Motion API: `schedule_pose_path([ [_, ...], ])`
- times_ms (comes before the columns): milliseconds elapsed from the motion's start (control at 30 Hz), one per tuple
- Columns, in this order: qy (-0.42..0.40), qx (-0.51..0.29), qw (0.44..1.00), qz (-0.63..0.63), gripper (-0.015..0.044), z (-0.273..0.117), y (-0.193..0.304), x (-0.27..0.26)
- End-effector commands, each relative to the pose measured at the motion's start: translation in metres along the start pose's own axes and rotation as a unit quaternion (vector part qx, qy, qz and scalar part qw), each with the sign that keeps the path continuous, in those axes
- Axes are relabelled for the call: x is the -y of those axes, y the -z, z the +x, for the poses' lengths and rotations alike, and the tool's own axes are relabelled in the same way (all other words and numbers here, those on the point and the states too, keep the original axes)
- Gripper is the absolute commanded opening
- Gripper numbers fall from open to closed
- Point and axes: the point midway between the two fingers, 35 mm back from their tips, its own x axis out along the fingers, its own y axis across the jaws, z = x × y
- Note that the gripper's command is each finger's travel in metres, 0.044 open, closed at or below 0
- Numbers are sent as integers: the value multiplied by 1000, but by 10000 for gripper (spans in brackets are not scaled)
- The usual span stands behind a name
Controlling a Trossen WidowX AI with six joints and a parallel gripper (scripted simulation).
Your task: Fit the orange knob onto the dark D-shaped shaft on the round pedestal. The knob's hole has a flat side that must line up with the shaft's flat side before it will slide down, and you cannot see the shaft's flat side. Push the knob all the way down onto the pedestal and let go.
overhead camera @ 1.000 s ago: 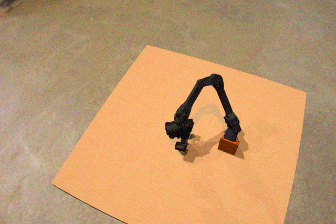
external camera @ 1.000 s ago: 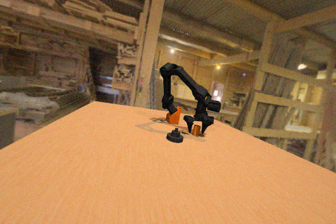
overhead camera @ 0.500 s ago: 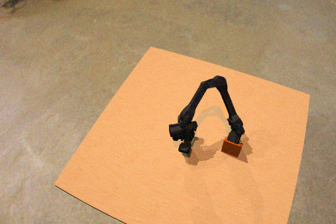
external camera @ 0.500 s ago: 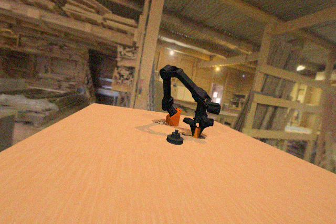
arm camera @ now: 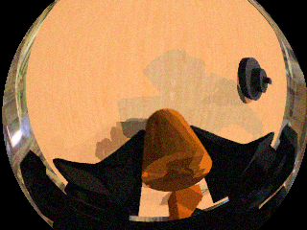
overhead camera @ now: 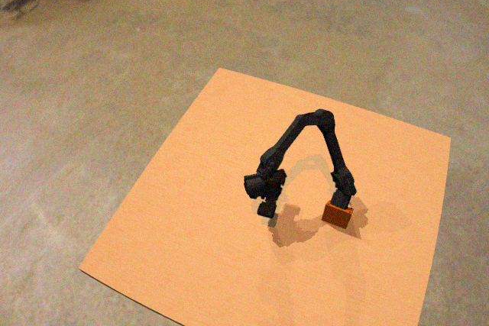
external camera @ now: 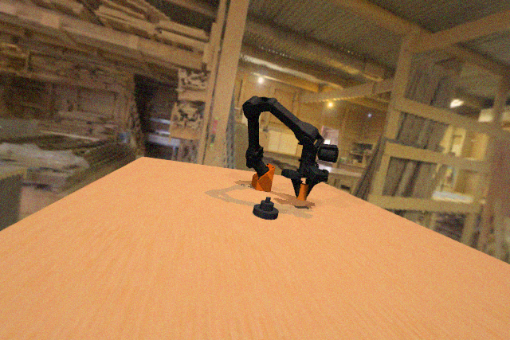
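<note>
The orange knob [external camera: 302,191] [arm camera: 168,150] is a tapered cylinder, held upright between the fingers. My gripper [overhead camera: 267,212] [external camera: 302,195] [arm camera: 167,132] is shut on it from both sides. In the exterior view the knob's lower end appears a little above the table, with a dark shadow below it. The dark round pedestal [external camera: 265,211] [arm camera: 248,79] stands apart from the knob, to the right in the wrist view, with its thin shaft [external camera: 268,198] [arm camera: 269,80] bare. The knob and pedestal cannot be made out in the top view. The shaft's flat side cannot be seen.
The arm's orange base block [overhead camera: 336,215] [external camera: 261,182] [arm camera: 184,201] sits on the orange-toned table top [overhead camera: 177,196] [external camera: 164,266]. The arm arches from the base to the gripper. The table's edges show in the top view, with concrete floor around them.
</note>
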Motion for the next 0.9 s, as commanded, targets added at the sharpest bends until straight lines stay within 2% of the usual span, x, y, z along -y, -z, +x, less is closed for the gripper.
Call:
schedule_pose_path([
  [0,-4,5,1000,-4,0,-20,-4,-2],
  [467,6,-7,1000,-9,0,-96,-2,4],
  [867,2,-7,1000,-10,0,-95,-14,22],
])
